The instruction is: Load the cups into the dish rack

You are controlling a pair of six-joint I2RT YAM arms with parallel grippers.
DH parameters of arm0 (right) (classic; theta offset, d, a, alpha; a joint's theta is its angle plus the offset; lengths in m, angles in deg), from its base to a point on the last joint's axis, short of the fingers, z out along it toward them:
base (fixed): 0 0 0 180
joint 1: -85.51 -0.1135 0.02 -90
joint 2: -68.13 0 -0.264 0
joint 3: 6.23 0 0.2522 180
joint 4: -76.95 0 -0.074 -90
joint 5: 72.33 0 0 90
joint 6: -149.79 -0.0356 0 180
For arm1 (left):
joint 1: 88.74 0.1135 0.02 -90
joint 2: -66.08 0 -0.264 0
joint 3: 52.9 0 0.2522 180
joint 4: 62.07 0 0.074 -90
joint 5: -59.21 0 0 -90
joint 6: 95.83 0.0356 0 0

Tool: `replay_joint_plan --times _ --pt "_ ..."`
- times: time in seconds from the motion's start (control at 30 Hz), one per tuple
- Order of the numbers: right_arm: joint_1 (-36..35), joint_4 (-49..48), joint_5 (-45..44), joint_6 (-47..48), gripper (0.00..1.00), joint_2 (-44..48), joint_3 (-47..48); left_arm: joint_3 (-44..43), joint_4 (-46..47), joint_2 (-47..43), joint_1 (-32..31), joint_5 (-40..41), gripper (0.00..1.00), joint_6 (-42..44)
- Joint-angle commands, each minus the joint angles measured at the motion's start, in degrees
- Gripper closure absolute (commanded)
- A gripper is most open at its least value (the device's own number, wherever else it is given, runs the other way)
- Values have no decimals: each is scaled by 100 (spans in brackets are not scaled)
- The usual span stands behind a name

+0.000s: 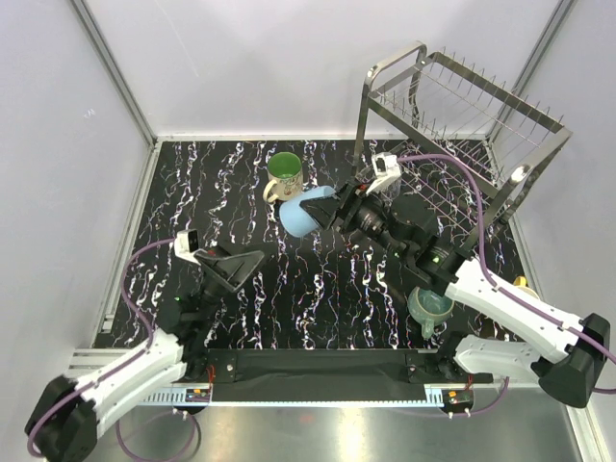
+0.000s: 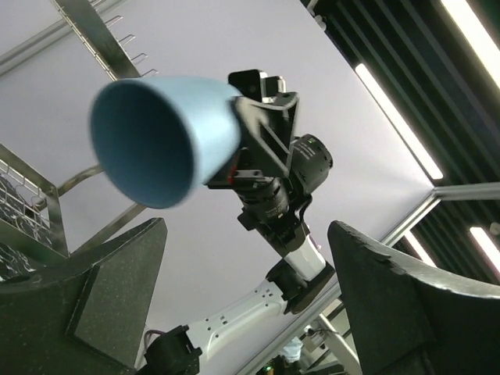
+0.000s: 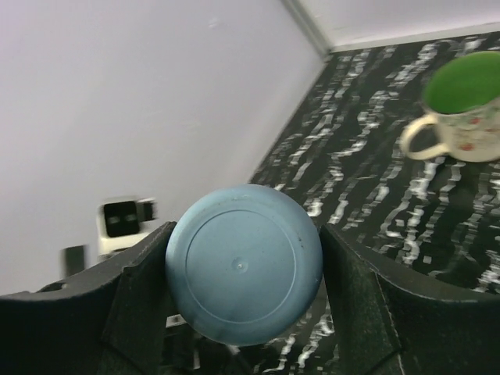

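Right hand (image 1: 329, 209) is pinching the small light-blue cup (image 3: 244, 264) at its base end, fingers pressed on both sides, and the cup is held clear of the surface (image 1: 212, 192). The cup's long axis lies roughly level, mouth toward our left arm's side and base toward the right wrist. Left hand (image 1: 239, 268) is spread wide with nothing in it, low on the left, well apart from the cup. Dish rack (image 1: 365, 111) sits far right, just behind the right hand, so the right arm is nearer. We judge the next move is a swing back-right to the rack, plus a wrist turn to get the mouth down. Cream mug (image 1: 284, 173) stands just beside the cup and teal mug (image 1: 430, 306) sits by the right forearm; neither is loaded yet.
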Motion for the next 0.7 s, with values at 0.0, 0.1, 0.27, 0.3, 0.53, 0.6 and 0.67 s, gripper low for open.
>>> replay_joint_plan --times 0.0,0.1,0.27,0.3,0.53,0.6,0.67 --pt "-38 571 -980 609 100 165 91 -9 -1724 -914 -23 -133 5 753" --pt "-38 1053 -1603 662 100 244 91 -246 -3895 -2021 -23 208 5 1412" --pt "-38 2002 -2957 697 100 183 108 -992 -6451 -2852 -23 780 5 2379" --pt "-38 2153 -3525 584 100 148 100 -1072 -6898 -2896 -23 807 5 2450" --pt "-38 2103 -5323 521 100 -107 -427 -1003 -7114 -3020 -23 1089 7 2696" --pt "-38 2005 -5823 592 100 -309 -568 -959 -6965 -2879 -23 1054 8 2775" --pt "-30 1917 -6297 609 100 -580 -612 -924 -6851 -2757 -23 1010 8 2819"
